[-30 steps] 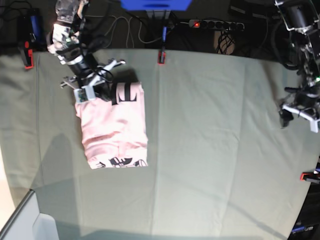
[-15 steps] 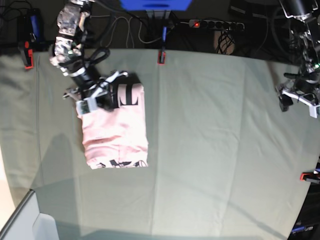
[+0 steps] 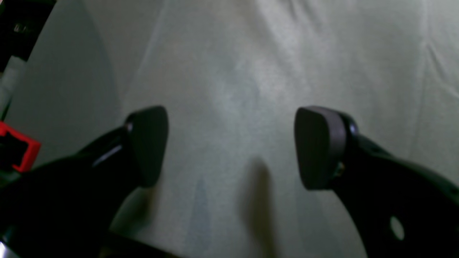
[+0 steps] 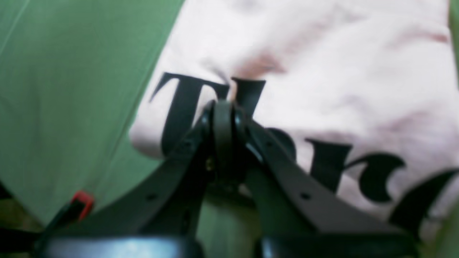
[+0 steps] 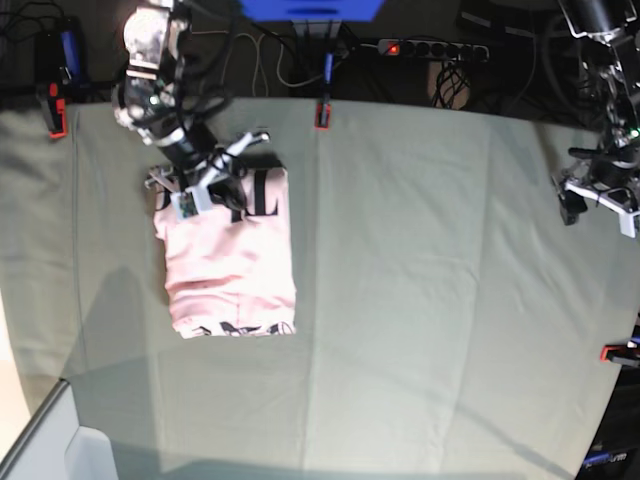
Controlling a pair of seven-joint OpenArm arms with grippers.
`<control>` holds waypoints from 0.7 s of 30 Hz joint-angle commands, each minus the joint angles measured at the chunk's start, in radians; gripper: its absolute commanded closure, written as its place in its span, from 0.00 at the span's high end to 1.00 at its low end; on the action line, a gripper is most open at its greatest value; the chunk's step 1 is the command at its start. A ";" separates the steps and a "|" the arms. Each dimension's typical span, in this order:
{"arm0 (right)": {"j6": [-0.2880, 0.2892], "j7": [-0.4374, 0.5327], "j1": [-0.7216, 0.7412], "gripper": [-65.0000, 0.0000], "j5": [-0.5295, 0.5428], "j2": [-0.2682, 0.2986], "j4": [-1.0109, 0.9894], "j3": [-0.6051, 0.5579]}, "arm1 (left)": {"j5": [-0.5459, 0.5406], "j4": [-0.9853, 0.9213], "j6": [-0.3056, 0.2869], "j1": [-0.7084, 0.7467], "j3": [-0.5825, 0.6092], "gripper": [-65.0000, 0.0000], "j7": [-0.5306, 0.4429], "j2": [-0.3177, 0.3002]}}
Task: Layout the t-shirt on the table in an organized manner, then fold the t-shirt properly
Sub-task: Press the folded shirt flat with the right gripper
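Creased grey-green cloth covers the whole worktop [image 5: 420, 300], with little red-and-black clamps [image 5: 323, 113] pinning it along the far edge and a power strip [image 5: 432, 47] behind that. So the pink t-shirt [image 5: 235, 265] is already down to a compact rectangle, sitting just below and to the left of that middle clamp, black serif lettering showing at its top and bottom edges.

Right gripper [image 4: 224, 118] is moving over the shirt's top edge, jaws pinched fully together right at the lettering. From the wrist view I honestly can't tell if there's a bit of fabric caught between them or if it's just pressing down. Left gripper [image 3: 229, 147] is way off on the opposite side from the clamp, jaws spread wide over bare cloth, holding nothing.

Handling-wise, my guess: this thing is light, floppy cotton with several layers stacked, so it'll sag and unfold if you lift it from one point. Pinch through all layers at a corner or along a folded edge, ideally two corners at once, and drag low rather than hoisting. The tablecloth looks grabby too, could bunch up with it.
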 commanded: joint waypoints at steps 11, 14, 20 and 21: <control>0.003 0.018 0.103 0.00 0.015 0.021 -0.056 0.003 | -0.005 0.016 -0.001 0.010 -0.006 0.82 -0.025 -0.020; 0.003 0.018 0.093 0.00 0.015 0.021 -0.027 0.003 | -0.004 0.016 -0.001 0.007 -0.006 0.82 -0.023 -0.020; 0.003 0.018 0.100 0.00 0.015 0.021 -0.007 0.005 | -0.005 0.016 -0.001 0.007 -0.006 0.82 -0.022 -0.018; 0.003 0.018 0.122 0.00 0.015 0.025 -0.041 0.005 | -0.005 0.016 -0.001 0.007 -0.006 0.82 -0.022 -0.018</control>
